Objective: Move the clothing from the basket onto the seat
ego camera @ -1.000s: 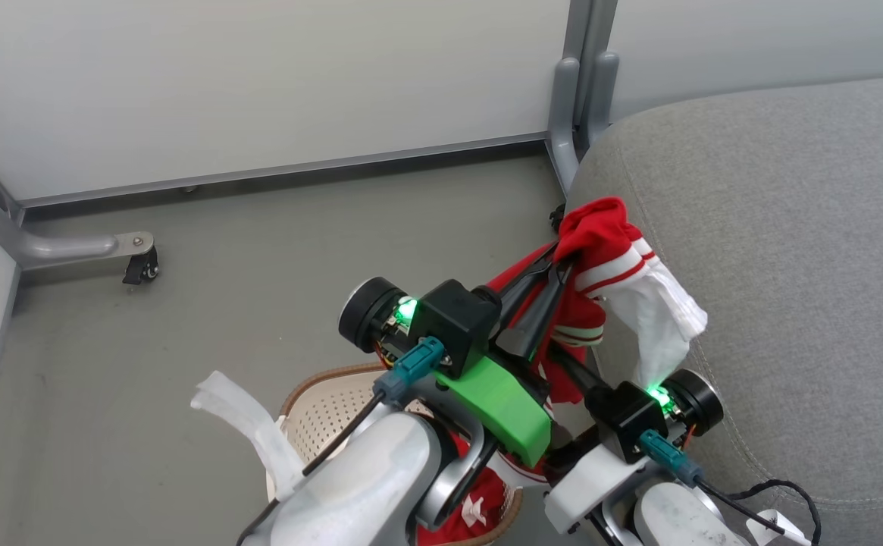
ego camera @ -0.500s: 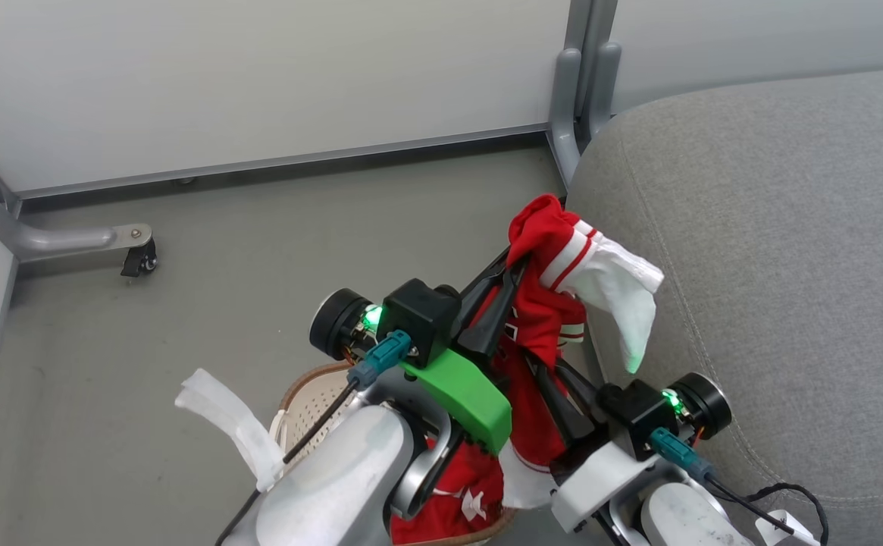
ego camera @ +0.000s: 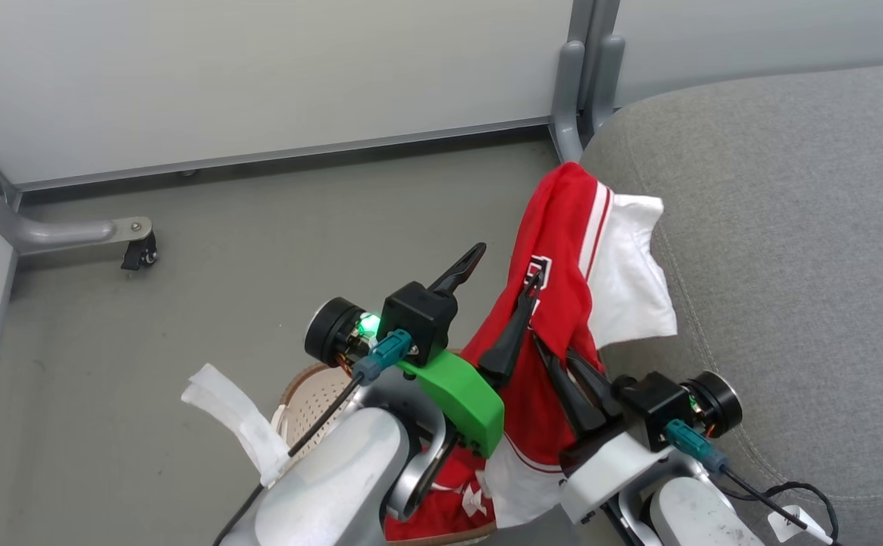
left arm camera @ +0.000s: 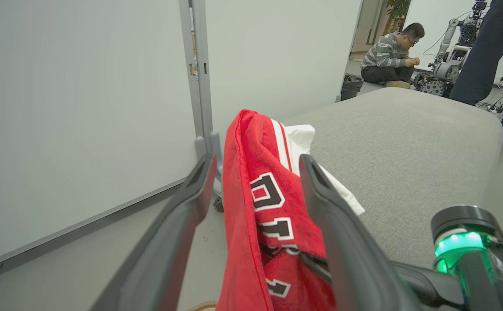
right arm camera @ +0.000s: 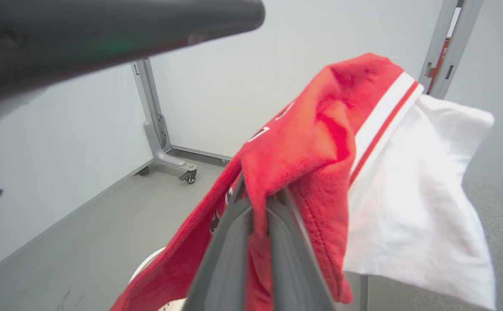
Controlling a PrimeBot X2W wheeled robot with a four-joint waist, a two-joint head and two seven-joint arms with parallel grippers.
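A red garment of the clothing (ego camera: 562,250) with white stripes and a white panel hangs in the air over the edge of the grey seat (ego camera: 790,227). My right gripper (ego camera: 543,349) is shut on its red fabric, its closed fingers pinching a fold (right arm camera: 255,203). My left gripper (ego camera: 503,269) is open. In the left wrist view the cloth (left arm camera: 260,194) hangs between its spread fingers (left arm camera: 199,185). The cream basket (ego camera: 312,402) sits on the floor under my arms, mostly hidden, with another red garment (ego camera: 449,500) inside it.
White partition panels on grey posts (ego camera: 581,83) stand behind, with a caster foot (ego camera: 140,258) on the floor at left. Beyond the seat a person sits on the floor (left arm camera: 389,56), another person's legs (left arm camera: 493,52) stand nearby, and a black cable (ego camera: 790,500) lies at lower right.
My right gripper has closed on the red garment and my left gripper has opened and let it go. The bunched cloth has unfolded and hangs longer. The head camera has shifted slightly.
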